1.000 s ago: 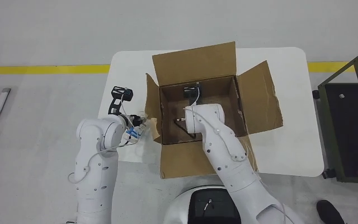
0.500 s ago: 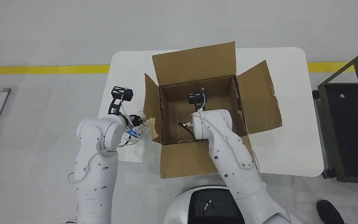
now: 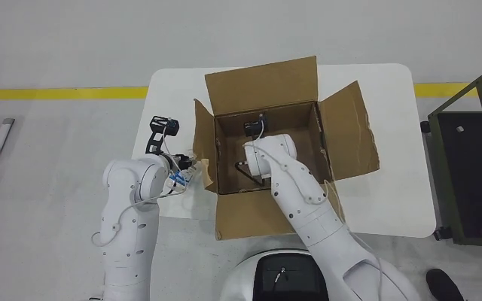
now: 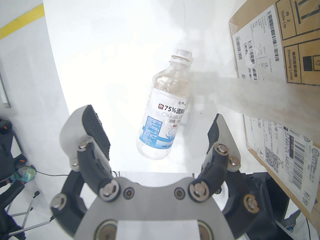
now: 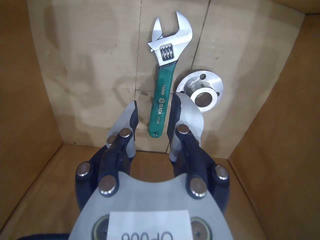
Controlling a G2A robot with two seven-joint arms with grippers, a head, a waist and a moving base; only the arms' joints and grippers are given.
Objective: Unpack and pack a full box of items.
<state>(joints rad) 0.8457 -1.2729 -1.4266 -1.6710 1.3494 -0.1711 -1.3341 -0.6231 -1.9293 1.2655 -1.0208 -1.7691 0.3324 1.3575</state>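
Right gripper inside cardboard box, fingers apart astride adjustable wrench handle. Left gripper spread over clear bottle on table.

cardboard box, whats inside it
A green-handled wrench and a metal flange ring lie on the floor of the box, with the right gripper open astride the wrench handle. The floor under the gripper is covered.

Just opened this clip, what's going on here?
An open brown cardboard box sits on a white table. The right gripper is down inside it, open, its fingers either side of the green handle of a silver adjustable wrench lying on the box floor beside a round metal flange. The left gripper hovers open over a clear plastic bottle with a blue and white label, lying on the table beside the box. Neither gripper holds anything.
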